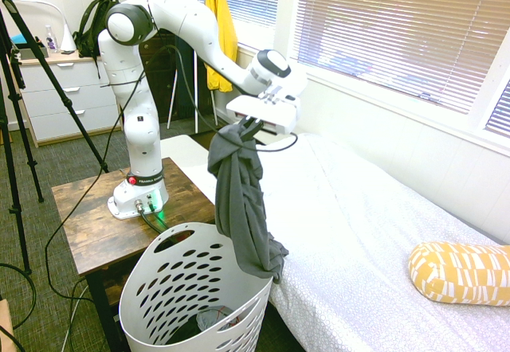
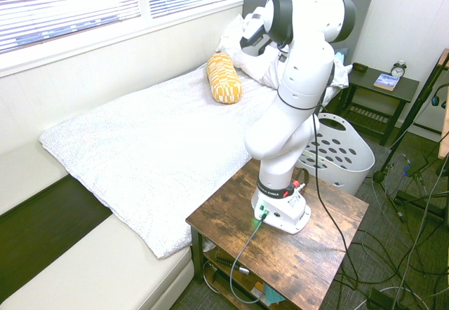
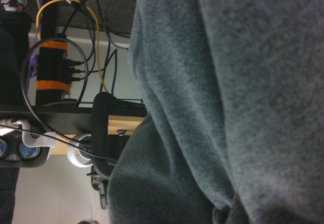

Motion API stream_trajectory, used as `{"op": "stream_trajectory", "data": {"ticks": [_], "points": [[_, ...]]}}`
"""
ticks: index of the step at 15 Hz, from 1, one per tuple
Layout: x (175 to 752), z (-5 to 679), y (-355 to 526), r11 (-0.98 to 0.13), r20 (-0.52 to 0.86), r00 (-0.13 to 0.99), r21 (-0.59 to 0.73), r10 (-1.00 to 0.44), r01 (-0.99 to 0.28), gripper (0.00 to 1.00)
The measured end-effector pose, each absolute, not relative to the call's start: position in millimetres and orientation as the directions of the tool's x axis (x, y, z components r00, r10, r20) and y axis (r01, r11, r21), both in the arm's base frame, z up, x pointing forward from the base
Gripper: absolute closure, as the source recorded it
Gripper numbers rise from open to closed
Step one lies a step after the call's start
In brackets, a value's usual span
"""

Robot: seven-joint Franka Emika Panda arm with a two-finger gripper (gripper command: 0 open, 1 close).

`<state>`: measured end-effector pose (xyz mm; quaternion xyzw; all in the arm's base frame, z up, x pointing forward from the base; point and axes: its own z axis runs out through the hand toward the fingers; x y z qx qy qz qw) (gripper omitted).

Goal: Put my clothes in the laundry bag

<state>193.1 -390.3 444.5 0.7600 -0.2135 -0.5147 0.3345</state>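
Clothes (image 1: pixel 241 205) hang from gripper (image 1: pixel 249 131), hem overlapping laundry bag (image 1: pixel 159 304) rim.

Garment (image 1: pixel 243 209) hangs from gripper (image 1: pixel 249 130), which is clamped on its top end, above the near edge of the bed (image 1: pixel 358 232); its lower end drapes over the bed-side rim of the laundry basket (image 1: pixel 191 304). Basket stands on floor between the bed and the wooden table (image 1: pixel 88 217), in front of the table. Pillow (image 1: pixel 462 272) lies on bed, well right of garment.
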Motion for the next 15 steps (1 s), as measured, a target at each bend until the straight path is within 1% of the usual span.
{"op": "stream_trajectory", "data": {"ticks": [3, 6, 8, 9, 12, 15], "points": [[151, 400, -395, -0.688, -0.650, 0.332, 0.726, -0.684, 0.005, 1.00], [139, 343, -391, -0.682, -0.612, 0.393, 0.729, -0.686, -0.056, 1.00], [132, 318, -396, -0.672, -0.598, 0.406, 0.739, -0.691, -0.055, 1.00], [130, 308, -402, -0.652, -0.571, 0.430, 0.756, -0.699, -0.056, 0.00], [123, 269, -413, -0.613, -0.505, 0.481, 0.785, -0.716, -0.089, 0.00], [124, 223, -404, -0.624, -0.519, 0.482, 0.778, -0.705, -0.076, 0.00]]}}
